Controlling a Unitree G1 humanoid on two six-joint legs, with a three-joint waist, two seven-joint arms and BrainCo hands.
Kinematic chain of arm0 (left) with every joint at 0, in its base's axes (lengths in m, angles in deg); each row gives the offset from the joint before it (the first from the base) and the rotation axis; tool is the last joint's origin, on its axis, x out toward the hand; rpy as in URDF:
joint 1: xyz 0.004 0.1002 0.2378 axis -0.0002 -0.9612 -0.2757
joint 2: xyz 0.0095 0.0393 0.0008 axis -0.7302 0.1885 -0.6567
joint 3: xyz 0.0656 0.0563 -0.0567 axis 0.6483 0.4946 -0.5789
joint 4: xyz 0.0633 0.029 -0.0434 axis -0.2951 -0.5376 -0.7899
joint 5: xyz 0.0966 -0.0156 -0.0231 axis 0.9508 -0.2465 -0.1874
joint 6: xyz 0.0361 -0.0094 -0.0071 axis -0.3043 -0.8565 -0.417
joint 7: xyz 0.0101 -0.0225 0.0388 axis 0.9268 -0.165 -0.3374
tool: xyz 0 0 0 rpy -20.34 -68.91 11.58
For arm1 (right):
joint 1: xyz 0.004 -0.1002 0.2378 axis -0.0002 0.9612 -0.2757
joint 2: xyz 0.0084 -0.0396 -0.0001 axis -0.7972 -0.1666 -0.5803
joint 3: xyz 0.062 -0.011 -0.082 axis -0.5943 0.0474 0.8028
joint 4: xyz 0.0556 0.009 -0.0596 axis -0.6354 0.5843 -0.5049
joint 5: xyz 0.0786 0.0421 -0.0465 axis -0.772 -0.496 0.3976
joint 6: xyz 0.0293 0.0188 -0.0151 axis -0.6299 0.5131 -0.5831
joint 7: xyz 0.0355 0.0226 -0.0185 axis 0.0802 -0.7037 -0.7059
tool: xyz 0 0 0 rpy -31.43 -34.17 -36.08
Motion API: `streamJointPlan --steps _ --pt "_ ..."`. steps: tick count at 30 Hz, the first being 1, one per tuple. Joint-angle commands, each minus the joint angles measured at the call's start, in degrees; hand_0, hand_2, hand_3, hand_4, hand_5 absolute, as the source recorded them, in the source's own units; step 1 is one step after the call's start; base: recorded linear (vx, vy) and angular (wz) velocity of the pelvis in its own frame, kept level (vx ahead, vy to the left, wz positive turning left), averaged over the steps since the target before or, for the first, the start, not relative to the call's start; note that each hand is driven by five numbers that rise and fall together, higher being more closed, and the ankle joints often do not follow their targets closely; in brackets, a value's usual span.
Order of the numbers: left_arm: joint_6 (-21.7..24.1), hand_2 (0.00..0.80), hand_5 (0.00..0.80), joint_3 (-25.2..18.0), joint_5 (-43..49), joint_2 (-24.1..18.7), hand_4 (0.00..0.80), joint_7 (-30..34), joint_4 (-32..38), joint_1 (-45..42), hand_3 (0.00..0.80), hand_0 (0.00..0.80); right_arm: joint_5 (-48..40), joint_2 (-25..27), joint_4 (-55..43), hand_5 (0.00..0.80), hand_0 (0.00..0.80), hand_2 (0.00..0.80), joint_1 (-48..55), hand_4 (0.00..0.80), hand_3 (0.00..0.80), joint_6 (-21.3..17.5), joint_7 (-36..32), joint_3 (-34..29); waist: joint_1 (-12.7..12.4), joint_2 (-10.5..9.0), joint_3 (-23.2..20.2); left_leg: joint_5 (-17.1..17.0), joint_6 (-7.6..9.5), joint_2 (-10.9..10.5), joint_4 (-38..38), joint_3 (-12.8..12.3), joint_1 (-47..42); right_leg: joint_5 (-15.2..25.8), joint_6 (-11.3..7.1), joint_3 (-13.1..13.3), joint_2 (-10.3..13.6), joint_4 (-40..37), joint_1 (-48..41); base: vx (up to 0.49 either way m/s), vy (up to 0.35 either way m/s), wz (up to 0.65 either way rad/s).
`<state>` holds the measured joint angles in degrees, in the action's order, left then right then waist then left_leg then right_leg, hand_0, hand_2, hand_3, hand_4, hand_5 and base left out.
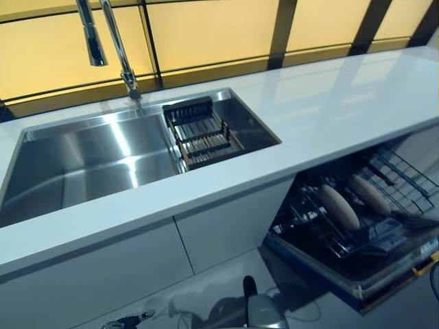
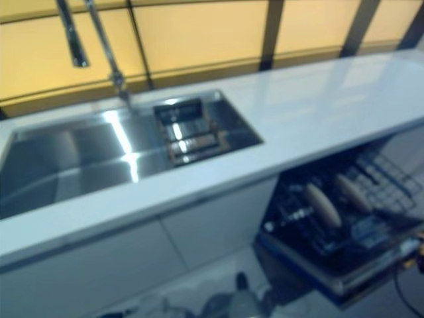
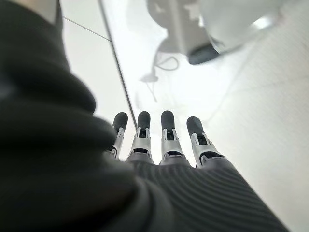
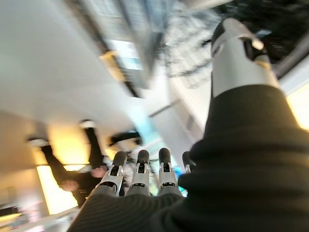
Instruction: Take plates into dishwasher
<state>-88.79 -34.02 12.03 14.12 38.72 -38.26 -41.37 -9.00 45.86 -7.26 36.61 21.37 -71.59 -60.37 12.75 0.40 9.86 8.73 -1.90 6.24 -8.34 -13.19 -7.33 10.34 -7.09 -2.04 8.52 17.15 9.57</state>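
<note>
Two tan oval plates point(image 1: 339, 206) point(image 1: 369, 194) stand on edge in the pulled-out lower rack point(image 1: 405, 179) of the open dishwasher, under the counter at the right. My left hand's fingers show at the bottom edge of the left eye view. In the left wrist view my left hand point(image 3: 169, 145) has straight fingers over the pale floor and holds nothing. In the right wrist view my right hand point(image 4: 140, 176) also has straight fingers, with the thumb point(image 4: 236, 53) apart, and holds nothing.
A white counter point(image 1: 329, 103) runs across the view with a steel sink point(image 1: 89, 157) at the left. A dark drain rack point(image 1: 201, 133) sits in the sink's right end, and a tall faucet point(image 1: 116, 41) stands behind it. White cabinet doors point(image 1: 226, 233) are below.
</note>
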Motion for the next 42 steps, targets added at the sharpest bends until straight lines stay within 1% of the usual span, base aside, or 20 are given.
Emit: streamJointPlan --steps 1,4,5,6,7,8,11,17,20,21,23,25,26,28,31,33,36,38,39,42 --pt "-1.3 0.000 0.000 -0.6 2.2 -3.1 0.000 -0.4 -0.3 -1.6 0.000 0.000 -0.3 -1.0 -1.9 0.000 0.000 0.000 -2.5 0.000 0.000 -2.6 2.8 -0.6 -5.9 -1.91 -3.0 -1.4 4.28 -3.2 2.2 4.8 1.4 -4.9 1.00 2.7 1.7 1.5 -6.4 -0.368 -0.233 -0.24" --pt "-0.6 0.000 0.000 -1.2 3.3 -3.1 0.000 -1.8 -0.7 -2.7 0.000 0.000 -1.7 -1.8 -0.4 0.000 0.000 0.000 -2.2 0.000 0.000 -2.9 3.9 -0.9 -7.2 -3.12 -4.1 -2.2 4.49 -2.4 1.0 6.2 4.9 -8.3 0.72 5.3 0.2 1.7 -9.5 -0.316 -0.256 -0.13" --pt "-0.1 0.000 0.000 -1.4 3.3 -3.4 0.000 -2.1 -0.3 -2.4 0.000 0.000 -2.5 -1.8 -0.2 0.000 0.000 0.000 -2.6 0.000 0.000 -2.5 3.7 -0.8 -8.8 -4.64 -4.1 -2.8 3.84 -1.6 -1.7 6.3 9.1 -12.8 1.28 4.0 -0.3 -3.2 -11.9 -0.426 -0.326 -0.05" --pt "0.7 0.000 0.000 -1.7 2.7 -3.6 0.000 -2.2 -0.3 -1.9 0.000 0.000 -2.5 -1.7 0.7 0.000 0.000 0.000 -3.9 0.000 0.000 -2.8 3.6 -0.2 -10.1 -5.10 -3.9 -3.4 2.97 -0.7 -2.3 5.6 10.7 -14.7 1.73 1.2 0.1 -7.2 -13.8 -0.538 -0.408 -0.13" --pt "1.5 0.000 0.000 -1.8 1.3 -3.8 0.000 -2.6 -0.1 -0.9 0.000 0.000 -2.5 -1.7 2.1 0.000 0.000 0.000 -5.6 0.000 0.000 -3.0 3.7 1.1 -11.0 -5.86 -3.6 -3.6 2.12 0.3 -3.2 4.8 12.8 -14.9 1.19 0.8 0.1 -10.0 -14.8 -0.431 -0.332 -0.33" --pt "1.6 0.000 0.000 -2.1 -0.2 -4.1 0.000 -3.0 0.1 0.8 0.000 0.000 -2.5 -1.3 4.1 0.000 0.000 0.000 -7.1 0.000 0.000 -2.7 3.0 2.2 -11.4 -6.07 -3.4 -4.6 1.02 1.4 -3.4 4.5 14.6 -15.2 1.16 2.0 -0.9 -11.6 -15.4 -0.369 -0.299 -0.41" --pt "2.7 0.000 0.000 -1.5 -1.3 -2.9 0.000 -3.9 1.7 3.1 0.000 0.000 -2.4 0.0 5.9 0.000 0.000 0.000 -7.2 0.000 0.000 -0.7 0.3 3.1 -11.5 -5.78 -3.8 -7.7 -0.19 1.6 0.0 6.1 14.3 -15.4 1.64 2.2 -2.3 -12.5 -15.7 -0.204 -0.149 -0.06" --pt "1.2 0.000 0.000 0.2 -2.4 -0.6 0.000 -5.1 1.7 4.0 0.000 0.000 0.9 -0.9 8.7 0.000 0.000 0.000 -6.2 0.000 0.000 -1.8 -4.2 4.2 -11.0 -5.46 -4.7 -10.5 -1.27 2.1 5.4 6.8 13.0 -16.7 3.12 0.9 -3.7 -12.3 -15.5 -0.145 -0.164 0.00" --pt "1.2 0.000 0.000 -1.4 -0.3 -1.3 0.000 -4.2 -0.2 1.1 0.000 0.000 2.1 -1.0 9.4 0.000 0.000 0.000 -5.4 0.000 0.000 -0.4 -6.9 4.9 -11.6 -4.71 -3.6 -13.6 -2.78 3.9 7.1 8.6 13.9 -18.7 5.25 -0.1 -6.2 -10.0 -15.2 -0.079 -0.262 0.02" --pt "1.7 0.000 0.000 -2.2 -0.9 -1.7 0.000 -4.2 -0.9 -0.4 0.000 0.000 2.8 -0.9 10.7 0.000 0.000 0.000 -5.5 0.000 0.000 0.3 -8.6 5.0 -11.9 -4.26 -2.7 -16.1 -3.80 4.9 8.8 8.8 14.0 -18.9 6.02 -0.5 -7.3 -10.0 -15.6 -0.058 -0.219 0.18" --pt "2.2 0.000 0.000 -3.8 -0.1 -1.6 0.000 -3.7 -1.5 -1.9 0.000 0.000 3.4 -0.6 13.6 0.000 0.000 0.000 -5.5 0.000 0.000 0.9 -9.3 4.5 -12.4 -3.75 -0.7 -20.4 -5.21 6.3 12.2 6.7 16.7 -17.9 6.33 -0.6 -8.7 -11.7 -17.1 -0.130 -0.206 0.24" --pt "2.3 0.000 0.000 -4.4 1.0 -1.4 0.000 -3.8 -1.8 -1.7 0.000 0.000 3.3 -1.1 16.5 0.000 0.000 0.000 -4.6 0.000 0.000 0.4 -8.4 3.8 -11.6 -3.55 0.4 -21.1 -5.12 7.1 12.1 0.7 18.3 -17.1 5.98 -2.5 -9.0 -12.9 -17.7 -0.211 -0.157 0.41" --pt "1.8 0.000 0.000 -4.7 1.2 -1.4 0.000 -3.6 -1.9 -0.5 0.000 0.000 3.3 -2.0 19.4 0.000 0.000 0.000 -3.7 0.000 0.000 -0.6 -7.6 3.4 -10.9 -3.35 1.0 -21.6 -5.12 7.0 10.0 -3.1 17.4 -15.9 5.96 -5.2 -8.9 -13.8 -17.3 -0.284 -0.137 0.96" --pt "1.2 0.000 0.000 -4.6 0.8 -1.3 0.000 -3.5 -1.2 0.9 0.000 0.000 2.1 -3.2 21.7 0.000 0.000 0.000 -3.7 0.000 0.000 -1.3 -6.2 3.9 -10.4 -3.95 1.3 -19.5 -4.60 6.4 5.2 -4.1 15.4 -14.2 6.19 -8.2 -7.7 -15.2 -16.9 -0.332 -0.112 0.93" --pt "2.6 0.000 0.000 -3.6 0.9 -1.2 0.000 -3.2 -1.1 2.3 0.000 0.000 -0.1 -4.4 24.8 0.000 0.000 0.000 -3.2 0.000 0.000 -2.8 -3.6 3.8 -9.4 -5.24 0.1 -14.3 -2.93 4.7 -1.5 -1.9 11.7 -12.4 6.49 -9.3 -6.0 -15.2 -14.6 -0.257 -0.053 0.32" --pt "2.7 0.000 0.000 -3.2 1.2 -1.4 0.000 -2.3 -0.7 3.4 0.000 0.000 -0.5 -5.2 26.1 0.000 0.000 0.000 -2.0 0.000 0.000 -3.3 -3.6 3.5 -8.1 -5.54 -0.9 -12.6 -2.81 4.5 -5.9 -2.4 9.5 -11.6 6.70 -10.0 -5.5 -15.4 -13.5 -0.194 -0.055 0.20" --pt "2.3 0.000 0.000 -3.1 2.3 -1.3 0.000 -0.3 -0.1 4.4 0.000 0.000 -0.6 -6.4 26.9 0.000 0.000 0.000 -0.6 0.000 0.000 -4.8 -3.6 2.5 -6.2 -4.63 -2.7 -10.2 -2.51 3.5 -1.8 -3.1 3.3 -11.1 6.16 -11.0 -5.5 -14.3 -11.6 -0.153 0.026 0.68" --pt "2.5 0.000 0.000 -2.2 3.2 -0.8 0.000 0.8 -0.1 4.7 0.000 0.000 -1.4 -7.0 25.9 0.000 0.000 0.000 0.2 0.000 0.000 -4.9 -2.6 2.6 -5.5 -3.89 -3.3 -9.0 -1.93 3.2 0.0 -1.2 1.6 -11.9 6.63 -10.2 -6.2 -12.4 -9.9 -0.188 0.084 0.81" --pt "3.0 0.000 0.000 -0.9 3.2 -0.1 0.000 1.2 0.0 4.8 0.000 0.000 -1.8 -7.2 25.4 0.000 0.000 0.000 -0.5 0.000 0.000 -4.6 -2.0 2.9 -5.5 -3.50 -3.2 -6.0 -0.89 1.8 2.6 1.1 0.5 -12.6 6.55 -9.6 -6.4 -10.1 -8.0 -0.235 0.111 0.84" --pt "3.4 0.000 0.000 0.1 3.3 0.8 0.000 1.1 -0.4 5.4 0.000 0.000 -3.1 -7.8 25.5 0.000 0.000 0.000 -2.0 0.000 0.000 -3.8 -0.6 3.6 -5.3 -2.90 -3.0 -4.6 -0.19 0.4 5.6 1.5 0.0 -12.8 6.02 -10.3 -6.3 -7.8 -5.2 -0.230 0.104 0.30"
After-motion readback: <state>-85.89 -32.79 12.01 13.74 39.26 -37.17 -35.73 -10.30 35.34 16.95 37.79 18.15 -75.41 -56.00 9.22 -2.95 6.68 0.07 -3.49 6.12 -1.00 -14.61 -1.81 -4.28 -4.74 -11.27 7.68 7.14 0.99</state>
